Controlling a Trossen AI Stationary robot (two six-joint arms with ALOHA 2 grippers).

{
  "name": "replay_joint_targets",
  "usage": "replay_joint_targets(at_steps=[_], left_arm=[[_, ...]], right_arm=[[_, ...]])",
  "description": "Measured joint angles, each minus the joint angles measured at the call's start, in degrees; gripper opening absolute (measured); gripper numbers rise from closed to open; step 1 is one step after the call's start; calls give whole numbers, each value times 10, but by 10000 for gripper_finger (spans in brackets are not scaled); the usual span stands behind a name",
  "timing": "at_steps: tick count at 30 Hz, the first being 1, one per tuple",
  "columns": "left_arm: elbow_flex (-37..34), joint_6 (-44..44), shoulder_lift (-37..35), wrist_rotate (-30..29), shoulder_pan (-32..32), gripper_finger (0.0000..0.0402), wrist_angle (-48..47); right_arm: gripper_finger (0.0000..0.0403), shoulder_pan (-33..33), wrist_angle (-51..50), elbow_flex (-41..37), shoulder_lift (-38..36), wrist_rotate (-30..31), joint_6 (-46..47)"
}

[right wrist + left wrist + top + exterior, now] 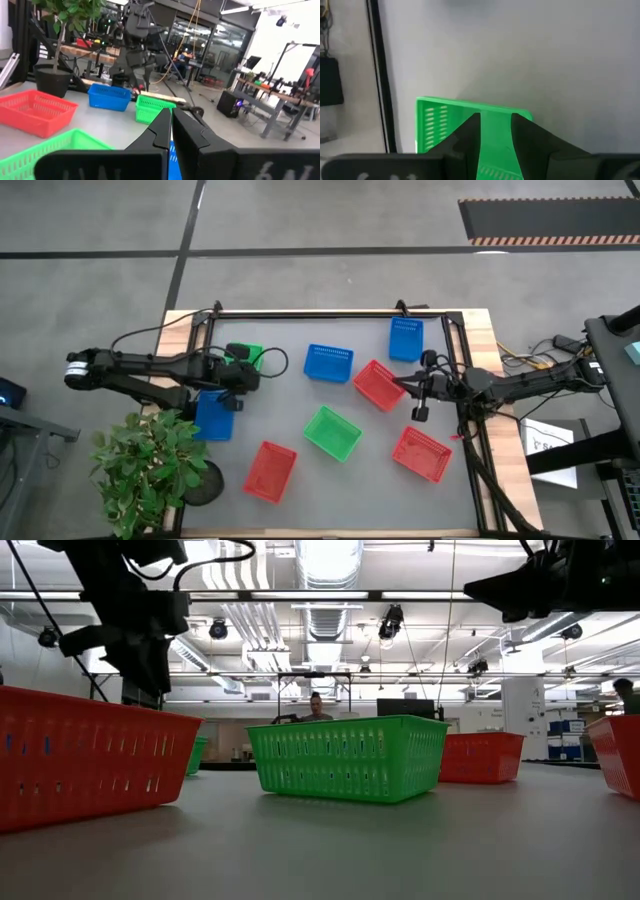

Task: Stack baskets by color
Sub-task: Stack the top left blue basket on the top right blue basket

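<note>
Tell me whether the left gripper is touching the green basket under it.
Cannot tell. In the left wrist view the left gripper's open fingers frame the green basket, but overlap hides any gap; the high view is no clearer.

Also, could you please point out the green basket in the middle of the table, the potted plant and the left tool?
Green basket (pixel 333 432): high view, on its open inside.
Potted plant (pixel 150 470): high view, on its leaves.
Left tool (pixel 495 145): left wrist view, midway between its fingertips.

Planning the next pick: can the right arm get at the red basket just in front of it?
Probably yes. The right gripper hangs shut beside that red basket, nothing lies between them, and the basket's top is uncovered.
</note>
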Motion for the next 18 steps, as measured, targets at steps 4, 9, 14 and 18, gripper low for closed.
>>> replay_joint_targets(at_steps=[4, 9, 14, 18], left_arm=[[-11, -16, 0, 1, -1, 91, -3], [-25, -95, 0, 0, -10, 90, 61], [-25, -116, 15, -15, -53, 90, 236], [-25, -114, 42, -15, -92, 90, 394]], right_arm=[[9, 0, -15, 0, 0, 0, 9], [9, 0, -15, -1, 1, 0, 10], [9, 0, -14, -2, 8, 0, 5], [9, 0, -12, 0, 15, 0, 3]])
